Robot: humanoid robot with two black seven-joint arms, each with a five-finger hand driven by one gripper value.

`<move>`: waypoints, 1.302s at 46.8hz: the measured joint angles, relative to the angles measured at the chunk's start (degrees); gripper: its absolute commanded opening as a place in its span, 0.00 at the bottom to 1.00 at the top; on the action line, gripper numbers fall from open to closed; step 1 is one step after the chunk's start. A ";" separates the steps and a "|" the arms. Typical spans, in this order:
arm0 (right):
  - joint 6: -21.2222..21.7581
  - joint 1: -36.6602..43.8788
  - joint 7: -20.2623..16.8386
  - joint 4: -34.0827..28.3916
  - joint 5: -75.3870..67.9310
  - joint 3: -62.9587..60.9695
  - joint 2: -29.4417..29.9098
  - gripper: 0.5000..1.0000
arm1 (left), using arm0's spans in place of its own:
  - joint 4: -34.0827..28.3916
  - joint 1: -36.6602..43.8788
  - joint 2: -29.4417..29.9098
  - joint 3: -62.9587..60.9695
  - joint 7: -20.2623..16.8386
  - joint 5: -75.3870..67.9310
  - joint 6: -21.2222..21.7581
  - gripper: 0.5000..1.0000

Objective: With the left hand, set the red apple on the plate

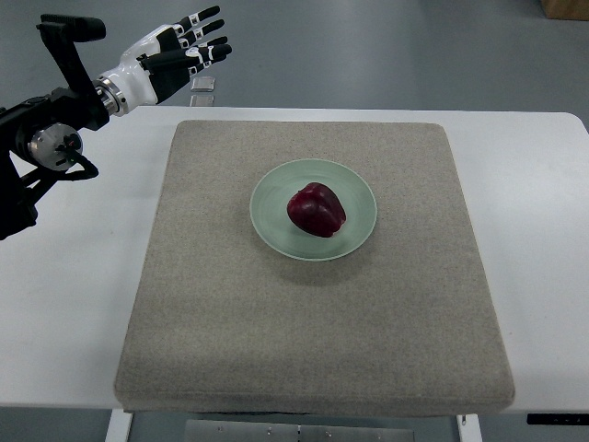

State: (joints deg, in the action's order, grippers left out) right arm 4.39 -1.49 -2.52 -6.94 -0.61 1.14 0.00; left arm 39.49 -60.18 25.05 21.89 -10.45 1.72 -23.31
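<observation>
Here, the red apple [316, 210] sits on the plate [359, 189].
Well beyond the plate, I see my left hand [175, 55], fingers [204, 18] spread, empty.

A dark red apple [317, 210], glossy and slightly lopsided, sits on a pale green round plate [270, 208], a little off its centre. Both lie well apart from the left hand [179, 52], down and to its right.

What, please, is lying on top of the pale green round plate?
A dark red apple rests on the pale green round plate, itself on a beige fabric mat. The plate's centre beneath the apple is hidden. The left hand is open, away from both.
</observation>
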 measured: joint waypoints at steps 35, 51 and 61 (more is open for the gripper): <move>0.28 -0.01 0.00 -0.03 0.00 0.00 0.00 0.86 | -2.84 9.48 -0.59 19.52 22.05 12.77 -3.83 1.00; 0.46 0.08 -0.03 -0.53 -0.29 -0.20 -0.01 0.86 | -2.66 9.58 -0.93 19.39 22.05 12.69 -4.16 1.00; 0.56 -0.01 -0.06 -0.89 -0.18 -0.14 0.00 0.86 | -2.15 9.49 -0.97 19.18 22.05 12.60 -4.12 1.00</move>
State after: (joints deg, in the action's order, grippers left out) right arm 4.95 -1.50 -2.58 -7.84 -0.80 1.00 0.00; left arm 37.33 -50.69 24.08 41.07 11.60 14.32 -27.43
